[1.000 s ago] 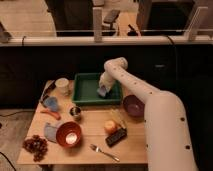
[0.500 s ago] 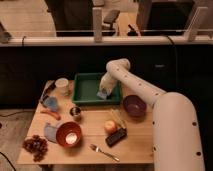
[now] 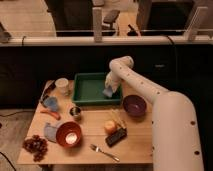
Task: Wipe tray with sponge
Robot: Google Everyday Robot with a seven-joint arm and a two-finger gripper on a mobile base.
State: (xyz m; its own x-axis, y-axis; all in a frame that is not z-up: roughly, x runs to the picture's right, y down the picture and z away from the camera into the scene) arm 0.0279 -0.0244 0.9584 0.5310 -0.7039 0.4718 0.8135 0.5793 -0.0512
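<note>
A white robot arm [image 3: 150, 95] reaches from the lower right of the frame over the pale wooden worktop [image 3: 95, 127]. Its pincer [image 3: 110, 88] hangs inside the right end of the large shallow rectangular green plastic tray [image 3: 90, 91], just above the frame's centre. The pincer is clenched on the small light blue blocky sponge [image 3: 108, 92], which sits low by the tray's right wall; whether it touches the tray floor cannot be told. A round purple bowl [image 3: 134, 105] sits near the tray's lower right corner. A white cup [image 3: 62, 85] stands just left of the tray. A round orange bowl [image 3: 69, 134], a grey-blue flat cloth [image 3: 50, 131] and a bunch of dark grapes [image 3: 35, 144] lie at lower left.
</note>
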